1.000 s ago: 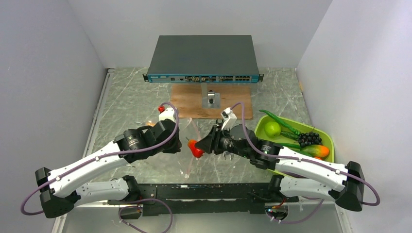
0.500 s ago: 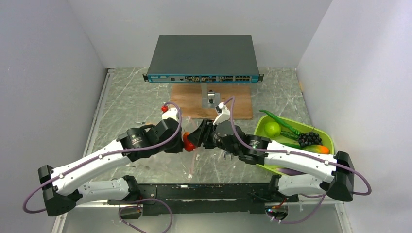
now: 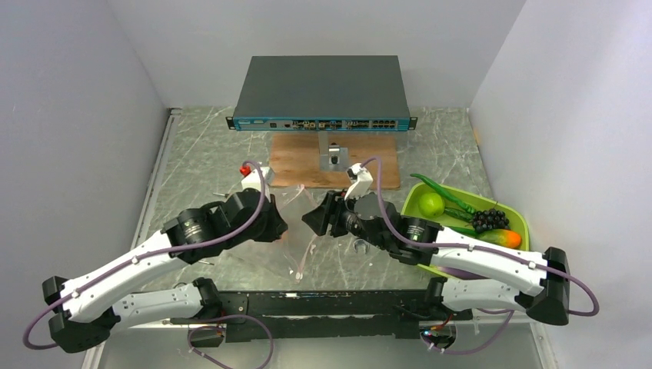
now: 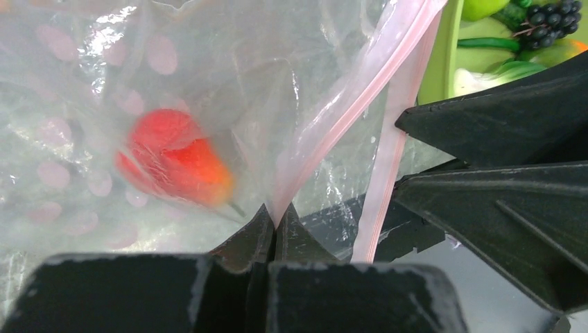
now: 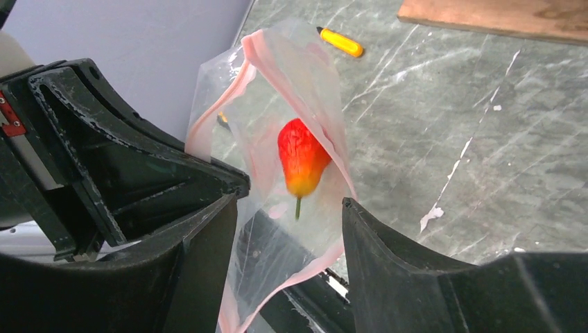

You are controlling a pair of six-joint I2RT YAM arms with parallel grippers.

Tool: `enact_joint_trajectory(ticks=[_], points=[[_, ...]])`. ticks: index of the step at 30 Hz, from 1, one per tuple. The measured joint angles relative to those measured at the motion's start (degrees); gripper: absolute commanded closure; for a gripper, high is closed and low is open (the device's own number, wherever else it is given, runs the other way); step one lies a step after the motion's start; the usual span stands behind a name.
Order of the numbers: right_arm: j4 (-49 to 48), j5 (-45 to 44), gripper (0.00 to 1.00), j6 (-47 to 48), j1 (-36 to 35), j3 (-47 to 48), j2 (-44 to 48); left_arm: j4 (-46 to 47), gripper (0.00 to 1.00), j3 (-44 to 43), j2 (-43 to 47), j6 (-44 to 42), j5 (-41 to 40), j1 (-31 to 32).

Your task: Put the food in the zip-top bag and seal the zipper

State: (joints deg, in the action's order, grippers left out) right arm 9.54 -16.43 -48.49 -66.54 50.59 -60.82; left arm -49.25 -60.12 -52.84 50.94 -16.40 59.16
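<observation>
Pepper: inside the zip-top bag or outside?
Inside. The right wrist view shows the pepper between the zipper strips of the open mouth; the left wrist view shows it behind the film of the zip-top bag.

Left arm, right arm: are wearing white shells with black joints; a purple cable is running along each. Left tool, right tool: are showing matte black wedge fingers. A white camera block is topping each wrist.
</observation>
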Motion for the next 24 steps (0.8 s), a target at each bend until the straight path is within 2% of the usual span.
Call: enact_joint_trajectory(ticks=[15, 20, 24], points=[[4.09, -0.61, 0.35, 9.84, 0.00, -0.20, 8.00, -2.05, 1.00, 0.22, 6.23, 1.97, -2.99, 0.00], [7.63, -5.86, 0.30, 11.74, 0.00, -1.77, 13.62, -2.56, 1.00, 1.29, 4.94, 2.36, -3.04, 0.00], [11.10, -14.10, 0.22, 11.63, 0.00, -5.42, 19.34, -2.51, 1.00, 1.60, 4.00, 2.36, -3.02, 0.00]])
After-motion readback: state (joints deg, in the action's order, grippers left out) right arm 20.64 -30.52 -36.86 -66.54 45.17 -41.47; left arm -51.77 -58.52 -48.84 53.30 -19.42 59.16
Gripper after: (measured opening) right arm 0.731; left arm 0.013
